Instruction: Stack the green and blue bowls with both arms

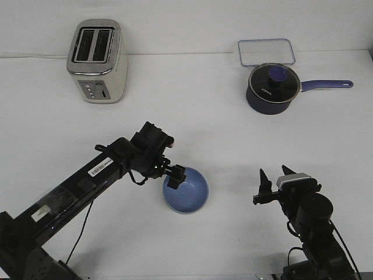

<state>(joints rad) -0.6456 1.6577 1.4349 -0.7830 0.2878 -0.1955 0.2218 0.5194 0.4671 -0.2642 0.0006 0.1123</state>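
The blue bowl [189, 191] sits on the white table in the front middle. My left gripper [176, 177] is at the bowl's left rim, with one finger inside the bowl and one outside, open and not holding the rim. The green bowl is not in view as a separate thing. My right gripper [274, 176] is open and empty, upright to the right of the blue bowl and well apart from it.
A silver toaster [97, 61] stands at the back left. A dark navy saucepan with a lid [273, 87] stands at the back right, its handle pointing right, and a clear rectangular container [266, 52] lies behind it.
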